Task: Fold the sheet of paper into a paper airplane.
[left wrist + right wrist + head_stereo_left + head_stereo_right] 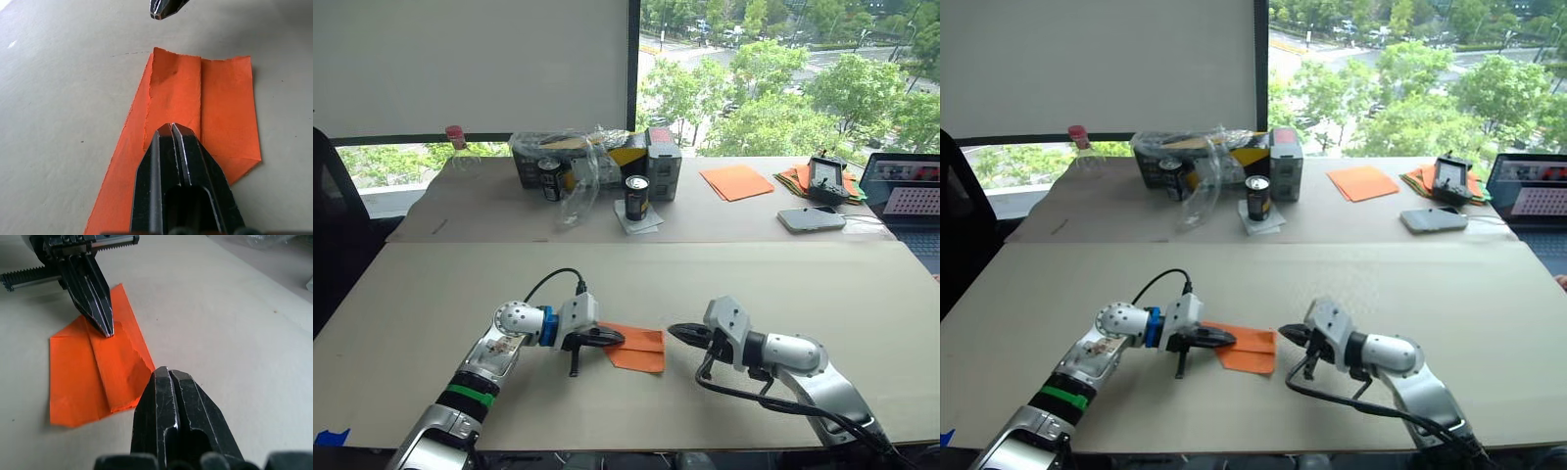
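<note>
Bright orange sheet of paper (pixel 640 349) — partly folded, creased, overlapping flaps — flat on table.

No legible text, label, brand, number or sign. Printing on the cans (pixel 637 196) and boxes (pixel 663 163) at the worktop's far side is too small to read.

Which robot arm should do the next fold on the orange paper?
Probably the right. The left gripper, fingers shut, presses its tip on the sheet of paper, pinning it. The right gripper sits free beside its edge.
</note>
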Controlling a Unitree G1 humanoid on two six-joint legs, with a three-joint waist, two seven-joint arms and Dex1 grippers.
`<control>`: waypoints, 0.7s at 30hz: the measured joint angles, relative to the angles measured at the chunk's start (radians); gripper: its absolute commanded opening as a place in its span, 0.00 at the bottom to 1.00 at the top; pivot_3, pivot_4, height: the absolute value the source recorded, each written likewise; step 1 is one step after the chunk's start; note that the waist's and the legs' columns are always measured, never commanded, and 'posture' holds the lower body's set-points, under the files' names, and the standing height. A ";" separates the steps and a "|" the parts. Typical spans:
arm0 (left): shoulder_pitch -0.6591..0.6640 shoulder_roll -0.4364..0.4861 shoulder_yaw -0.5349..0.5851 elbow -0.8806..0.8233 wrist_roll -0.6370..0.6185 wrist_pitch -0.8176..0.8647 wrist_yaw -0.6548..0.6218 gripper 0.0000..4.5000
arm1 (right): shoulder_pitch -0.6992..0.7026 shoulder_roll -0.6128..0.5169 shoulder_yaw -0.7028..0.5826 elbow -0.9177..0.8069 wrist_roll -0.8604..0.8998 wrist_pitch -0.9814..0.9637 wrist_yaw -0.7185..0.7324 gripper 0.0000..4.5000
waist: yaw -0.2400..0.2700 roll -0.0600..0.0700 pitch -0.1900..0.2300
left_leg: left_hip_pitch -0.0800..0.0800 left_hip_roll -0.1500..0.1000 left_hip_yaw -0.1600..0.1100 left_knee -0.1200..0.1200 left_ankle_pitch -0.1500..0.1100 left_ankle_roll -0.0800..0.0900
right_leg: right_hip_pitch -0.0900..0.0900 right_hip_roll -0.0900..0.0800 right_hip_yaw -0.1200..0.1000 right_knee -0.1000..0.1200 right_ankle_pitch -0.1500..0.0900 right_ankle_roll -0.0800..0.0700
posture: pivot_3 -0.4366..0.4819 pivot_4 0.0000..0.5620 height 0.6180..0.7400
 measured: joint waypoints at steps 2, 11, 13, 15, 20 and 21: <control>0.000 -0.001 0.000 -0.001 0.000 0.000 0.000 0.00 | -0.008 0.008 0.033 0.003 -0.029 -0.015 -0.001 0.01 | 0.000 0.000 0.000 | 0.000 0.000 0.000 0.000 0.000 0.000 | 0.000 0.000 0.000 0.000 0.000 0.000 | 0.48 0.27 0.43; 0.010 -0.003 -0.003 -0.017 0.000 0.003 0.001 0.00 | 0.009 0.045 0.151 0.144 -0.139 -0.211 0.003 0.01 | 0.000 0.000 0.000 | 0.001 0.000 0.000 0.001 0.000 0.000 | 0.001 0.000 0.000 0.000 0.000 0.000 | 0.48 0.27 0.43; 0.012 -0.013 -0.009 -0.023 0.000 0.004 0.001 0.00 | 0.009 0.043 0.154 0.155 -0.153 -0.241 0.005 0.01 | 0.000 0.000 0.000 | 0.001 0.000 0.000 0.001 0.000 0.000 | 0.001 0.000 0.000 0.000 0.000 0.000 | 0.48 0.27 0.43; 0.015 -0.017 -0.016 -0.026 0.001 0.004 0.003 0.00 | 0.013 0.037 0.153 0.157 -0.156 -0.254 0.004 0.01 | 0.001 0.000 0.000 | 0.001 0.000 0.000 0.001 0.000 0.000 | 0.001 0.000 0.000 0.000 0.000 0.000 | 0.48 0.27 0.43; 0.022 -0.017 -0.018 -0.034 0.001 0.002 0.007 0.00 | 0.037 0.025 0.135 0.154 -0.153 -0.265 -0.002 0.01 | 0.008 0.000 0.000 | 0.001 -0.001 0.000 0.002 0.000 0.000 | 0.002 0.000 0.000 0.000 0.000 0.000 | 0.48 0.27 0.43; 0.024 -0.017 -0.018 -0.036 0.001 0.002 0.008 0.00 | 0.047 0.016 0.125 0.152 -0.151 -0.265 -0.003 0.01 | 0.011 0.000 0.000 | 0.001 -0.001 0.000 0.002 0.000 0.000 | 0.002 0.000 0.000 0.000 0.000 0.000 | 0.48 0.27 0.43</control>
